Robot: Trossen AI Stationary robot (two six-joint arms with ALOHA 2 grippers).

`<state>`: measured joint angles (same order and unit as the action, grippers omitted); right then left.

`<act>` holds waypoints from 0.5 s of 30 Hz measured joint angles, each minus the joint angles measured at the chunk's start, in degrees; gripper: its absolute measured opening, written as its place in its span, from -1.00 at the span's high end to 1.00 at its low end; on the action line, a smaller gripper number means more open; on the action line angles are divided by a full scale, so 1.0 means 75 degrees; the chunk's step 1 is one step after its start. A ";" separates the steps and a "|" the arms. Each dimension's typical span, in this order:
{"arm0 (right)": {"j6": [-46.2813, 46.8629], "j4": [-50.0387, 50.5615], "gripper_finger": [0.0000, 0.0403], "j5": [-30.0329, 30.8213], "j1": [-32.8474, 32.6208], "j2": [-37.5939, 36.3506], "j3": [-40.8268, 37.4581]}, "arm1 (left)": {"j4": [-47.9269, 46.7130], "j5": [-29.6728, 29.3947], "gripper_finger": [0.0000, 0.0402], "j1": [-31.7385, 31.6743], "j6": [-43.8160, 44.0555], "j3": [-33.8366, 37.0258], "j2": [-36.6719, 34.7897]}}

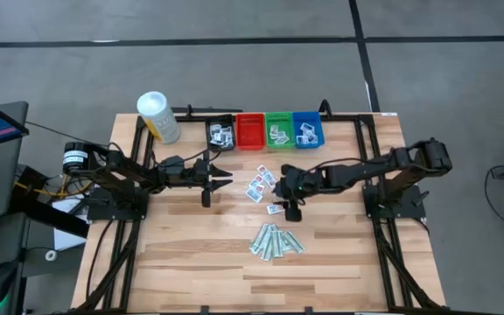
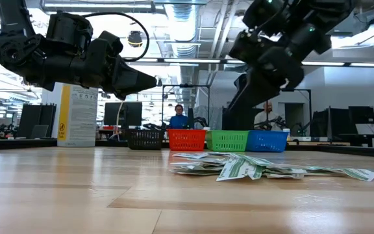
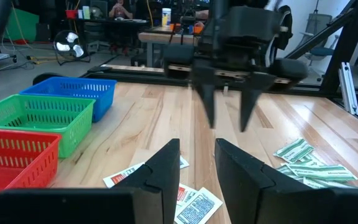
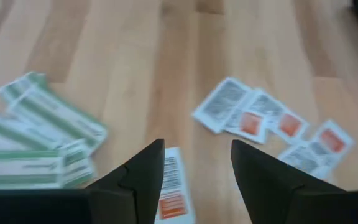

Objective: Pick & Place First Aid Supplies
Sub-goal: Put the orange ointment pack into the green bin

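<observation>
Several white squarish packets with red and dark print (image 1: 259, 185) lie flat mid-table, and a single one (image 4: 173, 190) lies just nearer. Pale-green wrapped strips (image 1: 276, 241) sit in a loose pile toward the near edge. My right gripper (image 4: 197, 168) hangs open above the single packet, slanting down, with nothing between its fingers. It also shows in the left wrist view, its two fingers (image 3: 207, 106) apart and clear of the table. My left gripper (image 3: 197, 165) waits open and level, left of the white packets, pointing at them.
Four small bins stand in a row at the far edge: black (image 1: 221, 133), red (image 1: 250, 131), green (image 1: 279, 129) and blue (image 1: 308, 129), some with packets inside. A white canister with a yellow label (image 1: 158, 116) stands at the far left. Bare wood lies toward the near edge.
</observation>
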<state>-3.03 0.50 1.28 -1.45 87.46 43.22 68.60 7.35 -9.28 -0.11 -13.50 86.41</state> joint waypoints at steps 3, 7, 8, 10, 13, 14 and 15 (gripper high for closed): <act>0.0303 0.0017 0.10 0.0003 -0.0256 0.0000 0.0000 | 0.0000 0.0001 0.49 -0.0003 0.0000 0.0000 0.0000; 0.0613 -0.0085 0.11 0.0021 -0.0456 0.0172 0.0012 | 0.0000 0.0001 0.49 -0.0002 -0.0001 0.0000 0.0000; 0.0613 -0.0059 0.12 0.0044 -0.0491 0.0263 0.0009 | 0.0000 -0.0002 0.49 0.0000 0.0002 0.0000 0.0000; 0.0613 -0.0236 0.12 0.0050 -0.0546 0.0518 0.0003 | 0.0000 -0.0002 0.49 -0.0002 0.0002 0.0000 0.0000; 0.0613 -0.0440 0.13 0.0065 -0.0563 0.1020 -0.0007 | 0.0000 0.0001 0.49 0.0000 0.0002 0.0000 0.0000; 0.0613 -0.0552 0.12 0.0095 -0.0563 0.1158 -0.0015 | -0.0002 -0.0002 0.49 -0.0003 0.0015 0.0000 0.0000; 0.0613 -0.0786 0.12 0.0158 -0.0560 0.1306 0.0001 | 0.0000 -0.0002 0.49 -0.0003 0.0039 0.0000 0.0000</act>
<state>1.56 -5.40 2.47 -5.65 97.26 43.23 68.60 7.33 -9.30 0.18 -13.50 86.41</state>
